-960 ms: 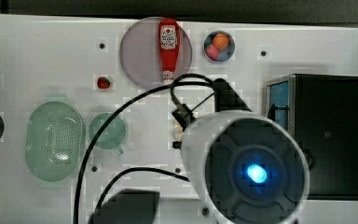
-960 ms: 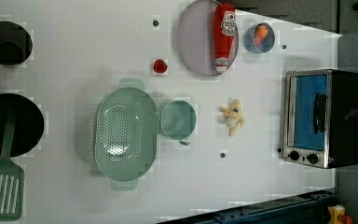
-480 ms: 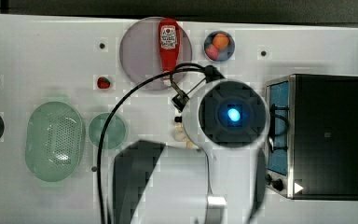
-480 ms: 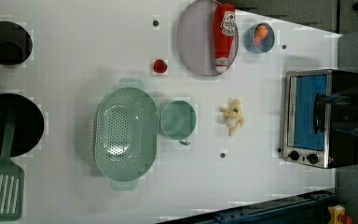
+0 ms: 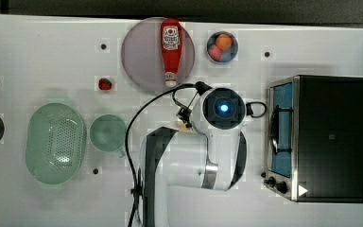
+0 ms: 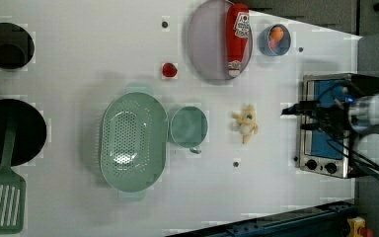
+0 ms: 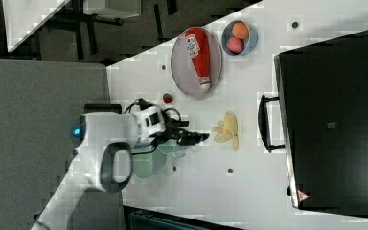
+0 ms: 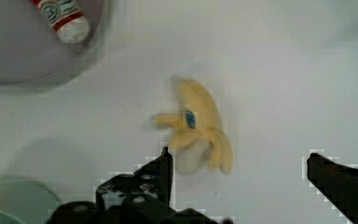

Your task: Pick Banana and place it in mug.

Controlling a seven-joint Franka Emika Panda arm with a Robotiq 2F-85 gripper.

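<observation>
arm's come down toward the table since a second ago. left view: banana (image 6: 246, 123) lies loose just beside the mug (image 6: 189, 127), which is empty. wrist view: gripper (image 8: 240, 170) spread wide above it, nothing grabbed yet.

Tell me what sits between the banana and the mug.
Nothing: in the left view, bare white table separates the banana from the mug.
</observation>
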